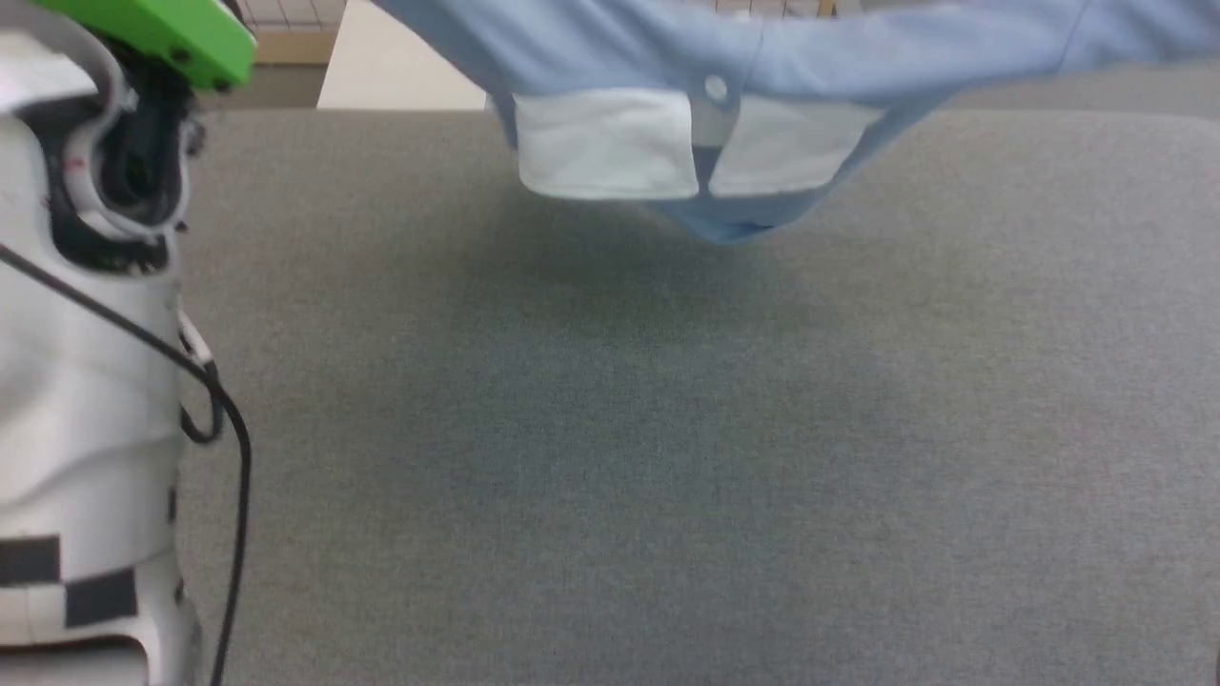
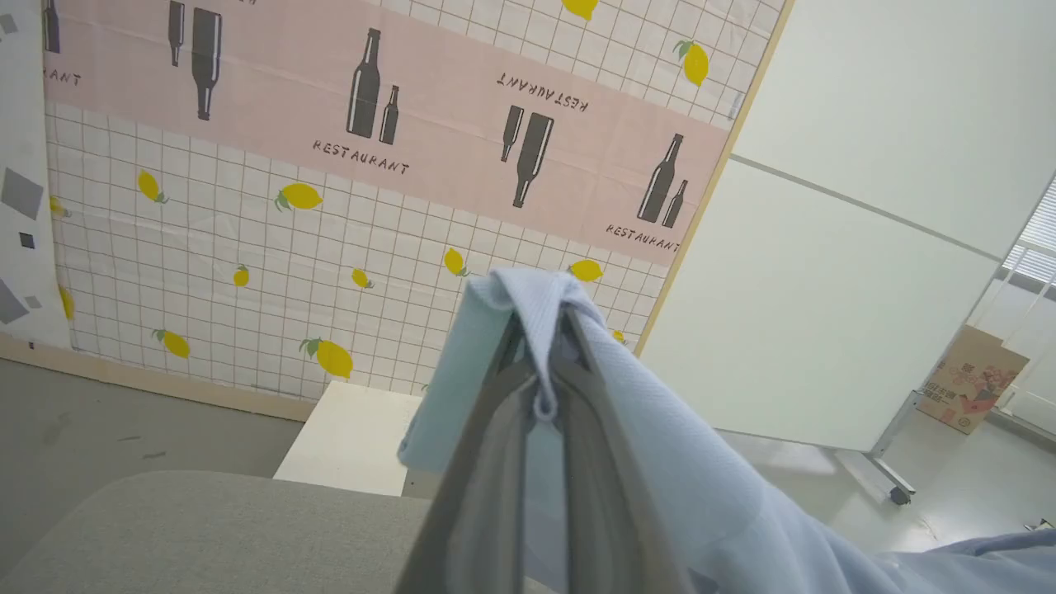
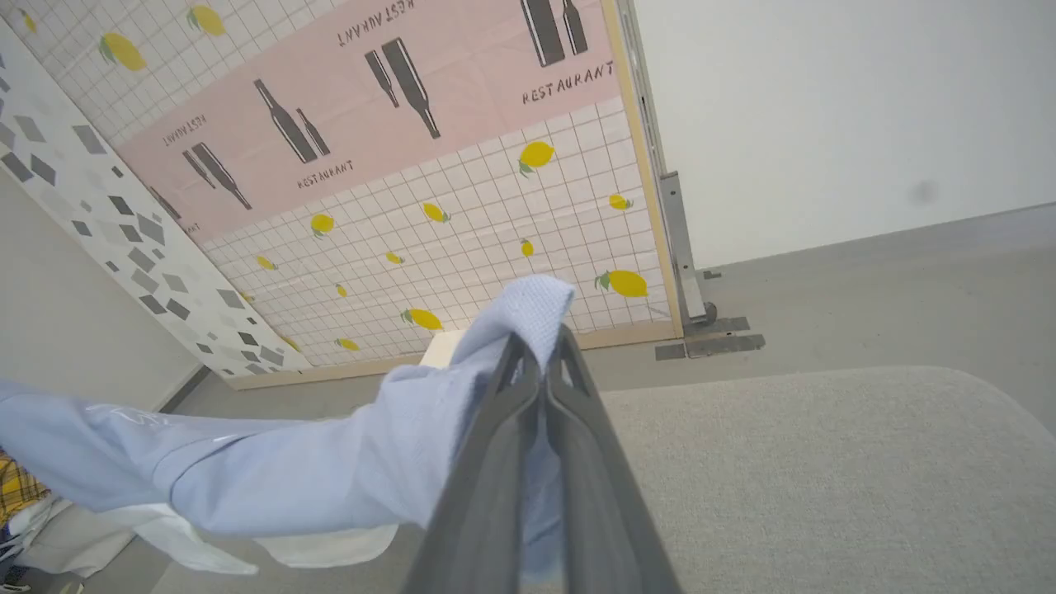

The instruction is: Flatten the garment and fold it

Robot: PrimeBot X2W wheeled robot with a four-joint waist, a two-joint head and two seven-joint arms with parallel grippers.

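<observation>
my left pincer point(image 2: 546, 330) is clamped shut on a pinch of the garment point(image 2: 660, 437), with blue knit bunched over and between its fingers. my right pincer point(image 3: 540, 346) is closed the same way on another pinch. i hold the two grips apart and raised, so the cloth runs as a band between them across the far side of the grey table point(image 1: 610, 429). that way its own weight can pull the folds out.

from my head, the white collar point(image 1: 605, 143) and the button point(image 1: 716, 89) sag at the middle, and a blue fold below them comes close to the table. i cannot tell whether it touches. i also cannot tell which edge of the shirt each pincer has.

the span looks fairly taut near the grips and slack at the centre. i judge the flattening only begun and no fold made. the next move calls for laying it down evenly, letting the low middle land first. if one side drops early, the soft knit will likely bunch under the collar. my left forearm point(image 1: 86, 381) stands at the table's near left, off the cloth.
</observation>
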